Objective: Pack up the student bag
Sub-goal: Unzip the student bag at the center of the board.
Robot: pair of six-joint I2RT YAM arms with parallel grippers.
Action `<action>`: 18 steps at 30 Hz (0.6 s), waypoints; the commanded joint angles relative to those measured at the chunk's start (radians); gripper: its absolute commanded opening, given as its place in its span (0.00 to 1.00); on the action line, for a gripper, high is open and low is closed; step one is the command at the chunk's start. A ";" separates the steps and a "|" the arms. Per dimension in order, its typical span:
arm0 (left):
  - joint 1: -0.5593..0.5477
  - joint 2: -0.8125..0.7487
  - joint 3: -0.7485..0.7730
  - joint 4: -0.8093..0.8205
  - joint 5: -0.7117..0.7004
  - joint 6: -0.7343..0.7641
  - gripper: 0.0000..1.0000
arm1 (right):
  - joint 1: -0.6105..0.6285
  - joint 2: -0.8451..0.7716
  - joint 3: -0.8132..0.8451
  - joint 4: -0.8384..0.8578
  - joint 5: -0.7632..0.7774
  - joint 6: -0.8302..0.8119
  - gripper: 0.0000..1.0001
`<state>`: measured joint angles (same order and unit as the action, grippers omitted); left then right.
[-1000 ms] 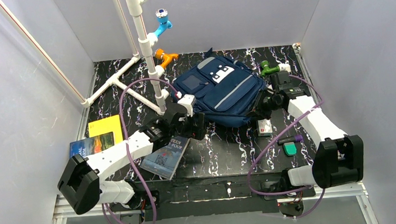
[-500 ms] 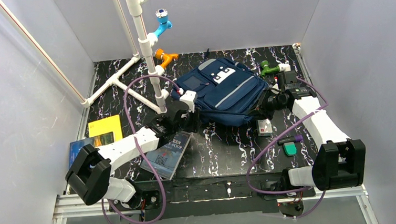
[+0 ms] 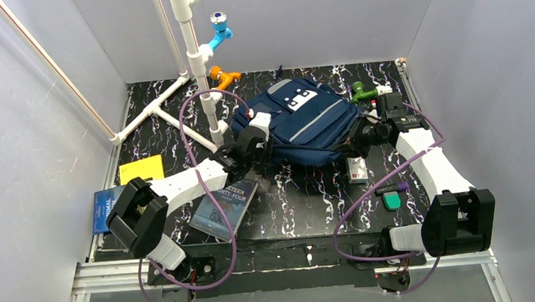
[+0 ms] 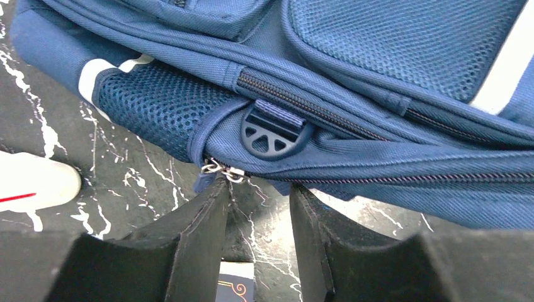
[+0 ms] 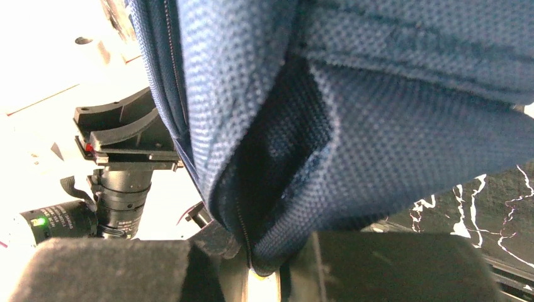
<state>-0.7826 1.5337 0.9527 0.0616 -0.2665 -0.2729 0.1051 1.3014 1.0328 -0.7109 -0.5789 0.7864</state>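
One student bag [image 3: 298, 124] lies flat on the table [image 3: 296, 199] (toward the back); we see right gripper [image 5: 264, 277] clamped on its fabric edge, left gripper [image 4: 258, 189] part-open, empty, tips by the zip pulls [image 4: 220, 168].

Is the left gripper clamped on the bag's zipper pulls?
No, the zipper pulls sit just beyond one fingertip, and tabletop and a book's corner show in the left gripper gap.

White pipe frame [image 3: 190, 35] just left of student bag [image 3: 305, 123]
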 commanded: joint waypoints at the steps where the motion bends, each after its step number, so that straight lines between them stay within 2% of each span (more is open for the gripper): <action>1: 0.002 0.019 0.068 -0.047 -0.122 0.027 0.39 | -0.002 -0.022 0.078 0.051 -0.118 0.015 0.01; 11: 0.002 0.052 0.124 -0.101 -0.165 0.032 0.32 | -0.002 -0.022 0.086 0.047 -0.123 0.011 0.01; 13: 0.002 0.054 0.130 -0.109 -0.176 0.033 0.27 | -0.002 -0.025 0.085 0.046 -0.125 0.010 0.01; 16: 0.002 0.048 0.140 -0.118 -0.140 0.056 0.15 | -0.002 -0.031 0.083 0.047 -0.124 0.008 0.01; 18: 0.002 0.039 0.143 -0.122 -0.125 0.053 0.13 | -0.002 -0.034 0.078 0.048 -0.121 0.006 0.01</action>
<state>-0.7830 1.5902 1.0508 -0.0422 -0.3836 -0.2379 0.1047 1.3025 1.0512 -0.7105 -0.5911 0.7914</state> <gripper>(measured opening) 0.153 0.200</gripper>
